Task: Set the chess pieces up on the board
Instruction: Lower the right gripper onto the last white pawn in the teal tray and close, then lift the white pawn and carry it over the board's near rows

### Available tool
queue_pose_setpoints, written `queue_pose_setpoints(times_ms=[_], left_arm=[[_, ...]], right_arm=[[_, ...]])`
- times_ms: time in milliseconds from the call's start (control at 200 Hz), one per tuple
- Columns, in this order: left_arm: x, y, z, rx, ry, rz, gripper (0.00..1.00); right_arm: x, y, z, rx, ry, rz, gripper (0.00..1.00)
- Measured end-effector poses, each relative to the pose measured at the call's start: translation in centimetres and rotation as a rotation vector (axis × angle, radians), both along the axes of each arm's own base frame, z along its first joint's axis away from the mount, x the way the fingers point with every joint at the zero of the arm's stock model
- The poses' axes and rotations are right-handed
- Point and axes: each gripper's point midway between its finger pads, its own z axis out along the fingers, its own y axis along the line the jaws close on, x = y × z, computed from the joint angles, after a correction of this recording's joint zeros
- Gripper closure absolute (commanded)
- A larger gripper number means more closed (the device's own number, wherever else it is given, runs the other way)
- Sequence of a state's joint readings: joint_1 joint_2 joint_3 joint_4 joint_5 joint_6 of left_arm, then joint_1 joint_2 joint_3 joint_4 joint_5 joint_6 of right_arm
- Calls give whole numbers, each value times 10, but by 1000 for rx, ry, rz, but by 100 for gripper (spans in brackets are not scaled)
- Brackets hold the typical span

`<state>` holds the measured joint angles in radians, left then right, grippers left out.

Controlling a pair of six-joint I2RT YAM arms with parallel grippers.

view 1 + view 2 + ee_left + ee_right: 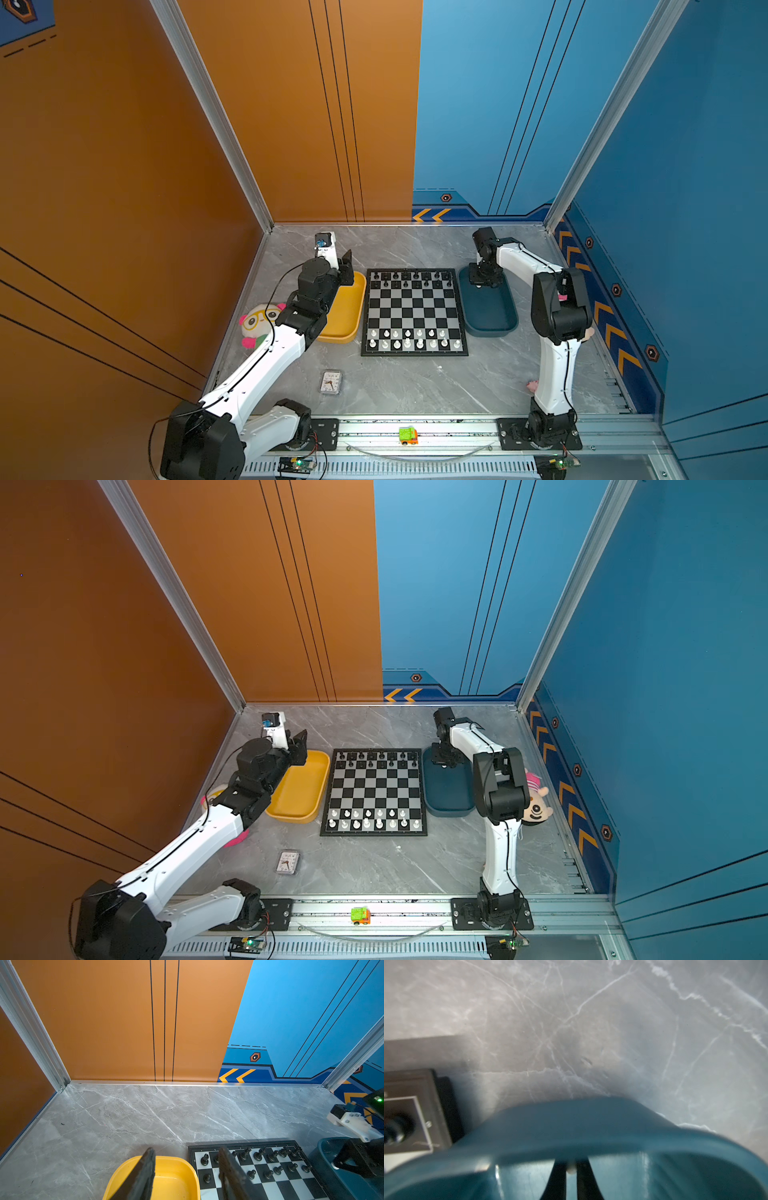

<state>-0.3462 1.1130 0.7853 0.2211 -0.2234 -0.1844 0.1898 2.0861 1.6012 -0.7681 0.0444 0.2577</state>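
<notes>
The right pincer (pixel 479 283) is down inside the far end of the dark teal tray (pixel 492 318), which lies on the bench (pixel 415 386) just right of the board (pixel 413 309). In the right wrist view its jaws are clamped on a small white piece (pixel 571 1169), pinched near its top (the picture is too blurred to say which chessman it is). The left pincer (pixel 187 1151) hangs over the far end of the yellow tray (pixel 345 322), left of the board, with its jaws apart and nothing between them.

On the board, black pieces (pixel 415 276) stand along the two far rows and white pieces (pixel 407 343) along the two near rows. The inner white row seems to lack a man at its right end. I take that square to be where the held piece belongs, and the task to be nearly done.

The step in hand, as I judge it, is lifting the piece out of the tray.
- Raise it straight up until its base is clear of the tray's rim, because a sideways pull could catch the rim and twist the piece in so narrow a grip.
- Carry it nearward above the tray, then come in over the board's right edge, not across the black rows.
- Lower it vertically between its neighbours.
- Part the jaws only once the base sits flat, and only a little, so that the fingers do not knock the pieces beside it.
</notes>
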Motion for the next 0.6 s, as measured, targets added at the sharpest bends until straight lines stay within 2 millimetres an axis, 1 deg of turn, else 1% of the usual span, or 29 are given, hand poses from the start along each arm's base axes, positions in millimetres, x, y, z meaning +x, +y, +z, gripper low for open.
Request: queue_pose_setpoints(times_ms=[150,280,456,601], left_arm=[[0,0,0,0,0,0,49],[0,0,0,0,0,0,49],[0,0,0,0,0,0,49],[-3,1,1,-2,-5,0,49]], right_arm=[[-4,3,18,5,-30,9,100],[-12,11,34,9,-51,29,100],[-31,24,50,7,-58,76,100],[-51,36,61,8,-60,118,100]])
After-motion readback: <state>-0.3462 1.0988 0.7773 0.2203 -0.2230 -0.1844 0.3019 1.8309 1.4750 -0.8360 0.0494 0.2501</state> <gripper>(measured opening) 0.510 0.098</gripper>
